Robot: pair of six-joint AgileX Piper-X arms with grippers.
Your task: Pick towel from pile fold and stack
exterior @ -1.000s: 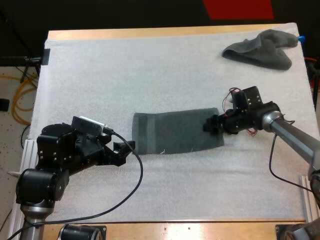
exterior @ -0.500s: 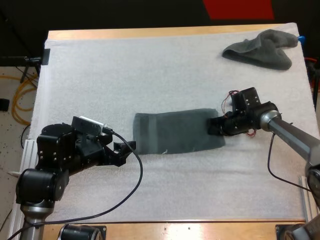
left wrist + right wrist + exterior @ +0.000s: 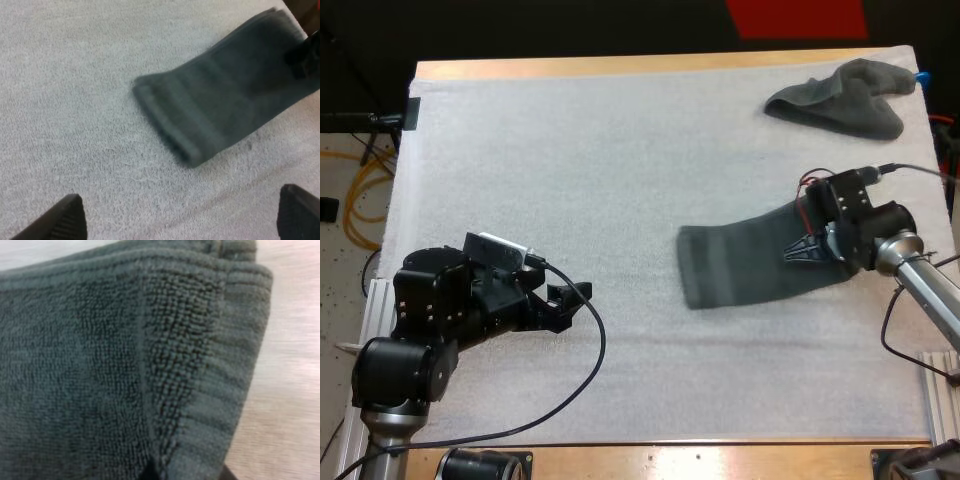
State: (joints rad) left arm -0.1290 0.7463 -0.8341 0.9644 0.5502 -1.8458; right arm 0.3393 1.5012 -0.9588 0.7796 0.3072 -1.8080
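A folded dark grey-green towel lies on the white mat, right of centre, with its right end lifted. My right gripper is shut on its right end, and the right wrist view has the towel's ribbed edge pinched close between the fingers. My left gripper stands open at the lower left, well apart from the towel. From the left wrist, the towel lies ahead of the spread fingertips, with the right gripper at its far end.
A crumpled dark grey-green towel lies at the far right corner of the mat. The wooden table edge runs along the far side.
My right gripper shut on the towel's right end and pulled the towel to the right across the mat. The left arm has not moved.
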